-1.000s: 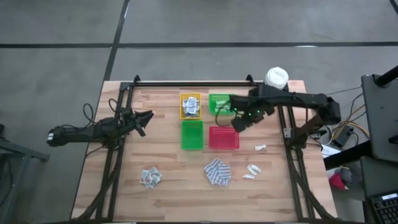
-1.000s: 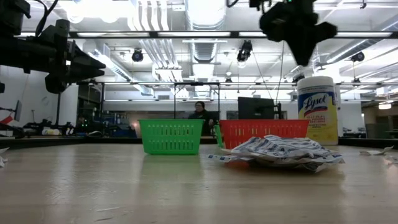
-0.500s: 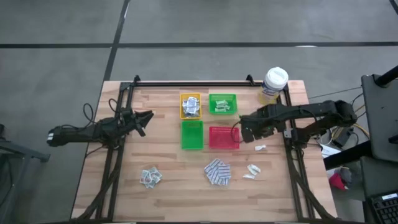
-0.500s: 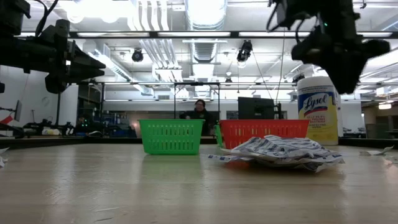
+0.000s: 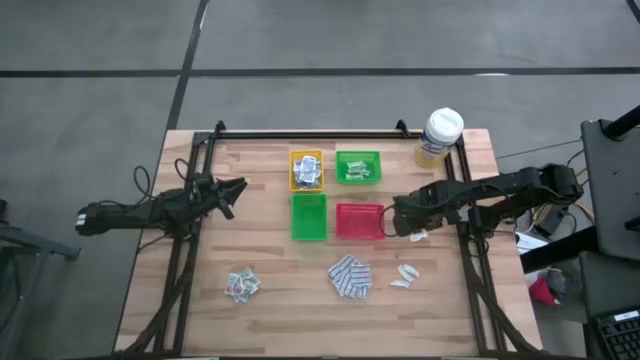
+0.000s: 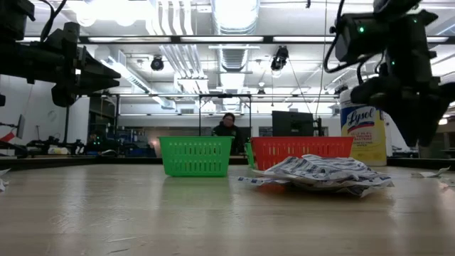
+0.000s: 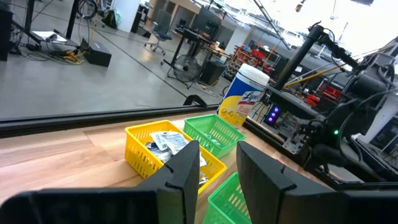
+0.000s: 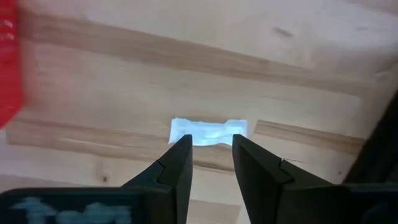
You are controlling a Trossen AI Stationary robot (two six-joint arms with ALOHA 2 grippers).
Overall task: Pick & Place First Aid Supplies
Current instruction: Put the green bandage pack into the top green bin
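A single small pale packet (image 8: 208, 130) lies flat on the wood to the right of the red tray (image 5: 360, 221). My right gripper (image 8: 211, 146) hangs above it, pointing down, open, one finger on each side of the packet's middle and clear of it. In the high view the packet (image 5: 420, 237) shows just beside the gripper (image 5: 406, 217). Blue-and-white pads (image 5: 350, 277) are heaped near the front, with white-grey sachets (image 5: 241, 285) to their left and pale strips (image 5: 405, 275) to their right. My left gripper (image 5: 238, 188) waits open at the left, level above the table.
A yellow tray (image 5: 306, 170) with sachets and a green tray (image 5: 358, 166) with strips stand at the back, and a second green tray (image 5: 309, 217) stands left of the red one. A yellow canister (image 5: 441, 135) stands at the back right. Bare wood lies at the front.
My right gripper has come from above the far green tray toward the table's near and right side and has sunk a good way. It now hangs over the lone packet beside the red tray. Its wrist has also rolled. No packet has moved.
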